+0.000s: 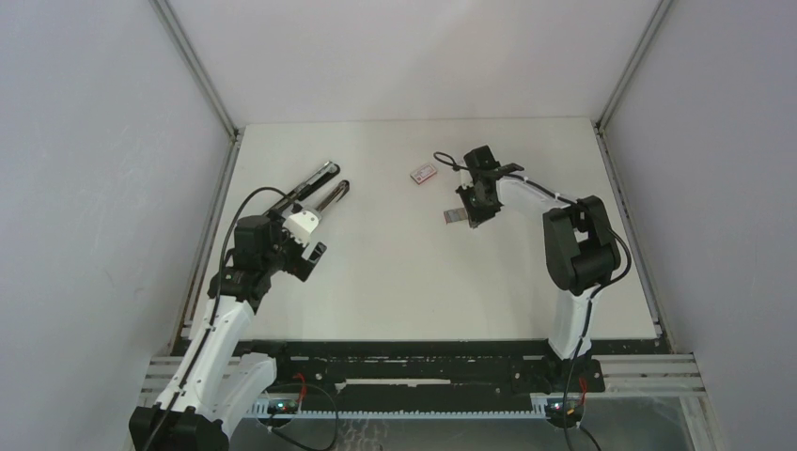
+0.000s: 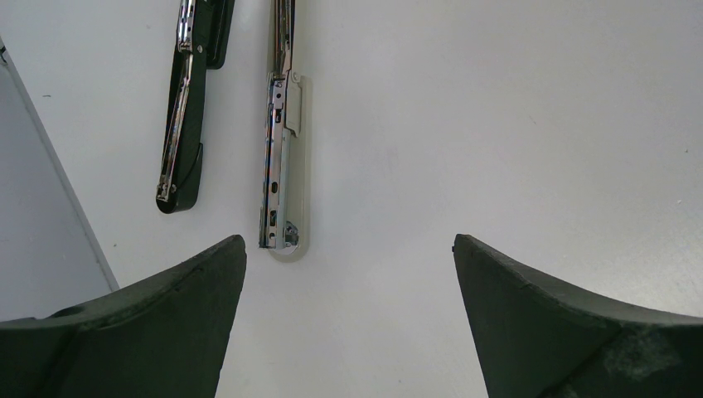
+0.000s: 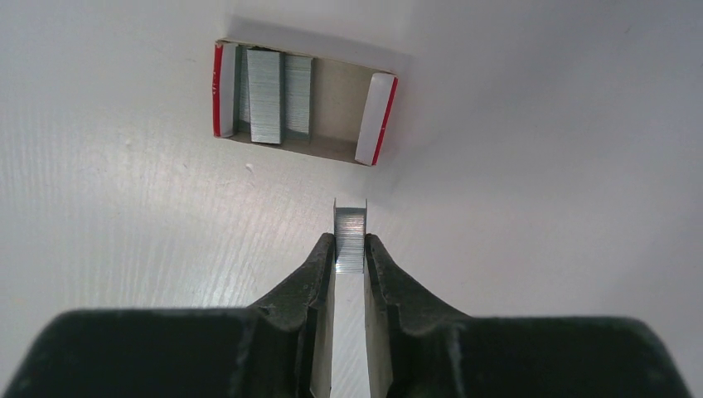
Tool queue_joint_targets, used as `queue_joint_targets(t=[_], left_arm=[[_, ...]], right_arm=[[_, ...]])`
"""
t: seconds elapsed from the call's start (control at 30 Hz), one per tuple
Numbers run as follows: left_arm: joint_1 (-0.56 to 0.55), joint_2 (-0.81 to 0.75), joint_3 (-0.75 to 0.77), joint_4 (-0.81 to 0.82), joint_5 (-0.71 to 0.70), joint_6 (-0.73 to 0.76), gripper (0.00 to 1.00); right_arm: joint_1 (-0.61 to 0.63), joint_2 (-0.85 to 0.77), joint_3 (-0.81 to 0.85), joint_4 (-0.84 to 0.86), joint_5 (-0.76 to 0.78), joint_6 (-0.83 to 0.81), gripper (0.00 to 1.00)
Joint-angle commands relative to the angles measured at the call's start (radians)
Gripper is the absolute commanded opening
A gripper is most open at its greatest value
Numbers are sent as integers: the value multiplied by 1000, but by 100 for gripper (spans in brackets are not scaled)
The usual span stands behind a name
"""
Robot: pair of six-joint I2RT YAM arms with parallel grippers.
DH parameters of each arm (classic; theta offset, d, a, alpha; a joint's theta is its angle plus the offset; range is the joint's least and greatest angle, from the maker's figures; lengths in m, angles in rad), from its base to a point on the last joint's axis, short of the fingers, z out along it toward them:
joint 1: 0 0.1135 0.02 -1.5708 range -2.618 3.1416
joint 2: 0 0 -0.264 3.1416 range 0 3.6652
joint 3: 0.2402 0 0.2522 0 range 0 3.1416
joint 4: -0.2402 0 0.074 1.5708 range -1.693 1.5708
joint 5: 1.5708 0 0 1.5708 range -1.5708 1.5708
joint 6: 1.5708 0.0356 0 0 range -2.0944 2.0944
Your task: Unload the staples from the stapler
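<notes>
Right claw (image 3: 350,249): fingertips pinching staples (image 3: 350,224), box (image 3: 375,120) at 12 o'clock.
Left claw (image 2: 348,245): spread wide, holding nothing.
Risk: shallow pinch; staples may slip, landing short of box.

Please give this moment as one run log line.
left gripper: open, near opened black-and-chrome stapler | right gripper: shut on short grey metal staple strip, near open red-edged cardboard box

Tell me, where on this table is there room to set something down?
Bare: the wide middle of the table, between the open stapler and the right gripper, and the near strip. Crowded: around the staple box, where that gripper holds the staples.
</notes>
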Motion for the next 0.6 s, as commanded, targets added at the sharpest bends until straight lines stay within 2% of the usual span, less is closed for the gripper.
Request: queue_joint_targets(t=[0.0,0.3,0.57], left_arm=[[6,-6,-17,29,-1,12,100],[5,-3,-16,29,-4,13,100],[6,1,-18,29,-2,15,100]], right_arm=[[-3,-55,61,0,1,20,14],[18,6,169,-24,4,23,14],[32,53,201,-26,5,21,14]])
